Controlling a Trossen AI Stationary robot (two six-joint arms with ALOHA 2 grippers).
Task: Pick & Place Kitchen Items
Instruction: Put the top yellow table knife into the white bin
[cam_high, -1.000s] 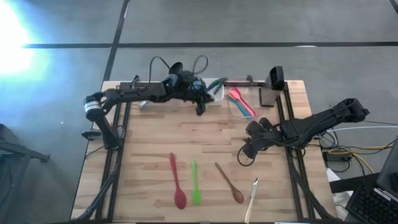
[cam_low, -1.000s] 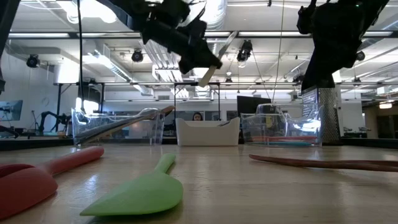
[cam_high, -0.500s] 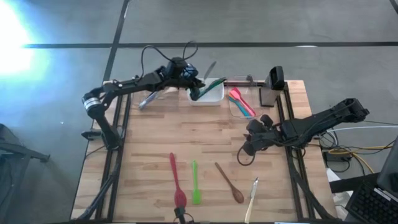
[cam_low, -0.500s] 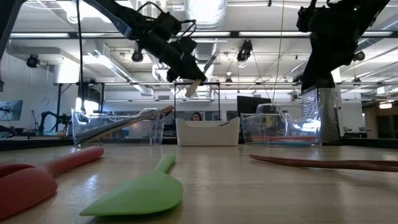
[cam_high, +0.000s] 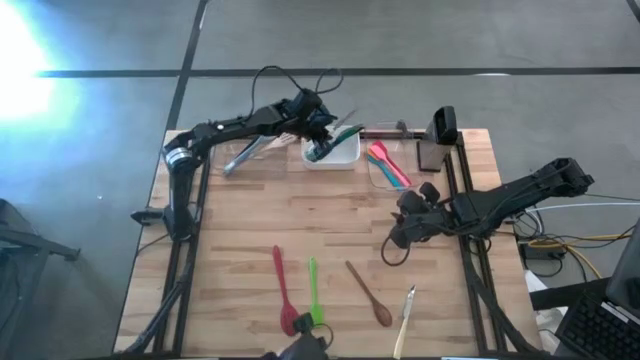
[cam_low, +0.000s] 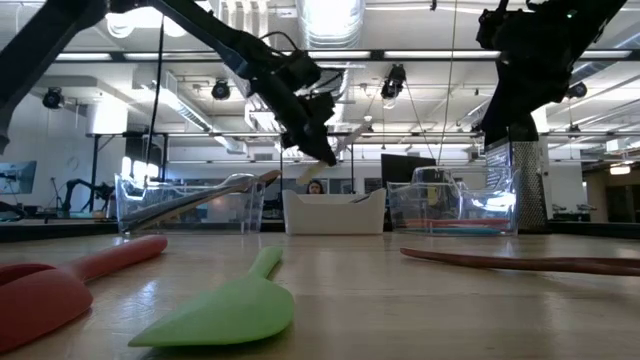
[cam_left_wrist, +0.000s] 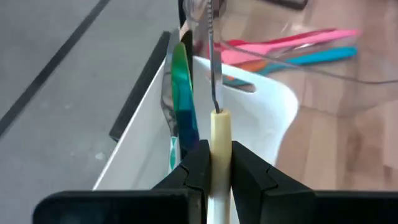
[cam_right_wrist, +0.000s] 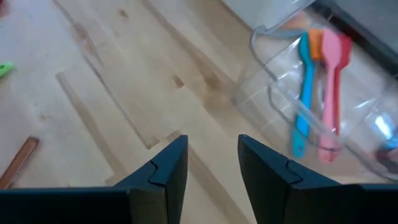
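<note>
My left gripper (cam_high: 325, 125) is over the white tub (cam_high: 338, 155) at the table's far edge, shut on a cream-handled piece of cutlery (cam_left_wrist: 214, 87). A green-and-blue utensil (cam_left_wrist: 182, 93) lies in that tub. My right gripper (cam_high: 400, 236) is open and empty above the table's right half (cam_right_wrist: 211, 163). A red spoon (cam_high: 285, 290), a green spatula (cam_high: 315, 295), a wooden spoon (cam_high: 370, 293) and another cream-handled piece (cam_high: 407, 318) lie flat near the front edge. My left gripper pinches the cutlery's cream handle (cam_left_wrist: 219, 127) between its two fingers, close to where the metal part begins. The metal part (cam_left_wrist: 212, 56) sticks out ahead of the fingers. The cutlery is tilted and lifted clear above the white tub.
A clear tub (cam_high: 388, 165) right of the white one holds pink, orange and blue spatulas (cam_right_wrist: 317, 93). Another clear tub (cam_high: 245, 155) to its left holds grey utensils. A dark post (cam_high: 440, 135) stands at the far right corner. The table's middle is bare wood.
My left gripper has carried the cream-handled cutlery toward the table's far edge, from in front of the white tub to over it, turning as it went. It has stayed shut on the handle.
</note>
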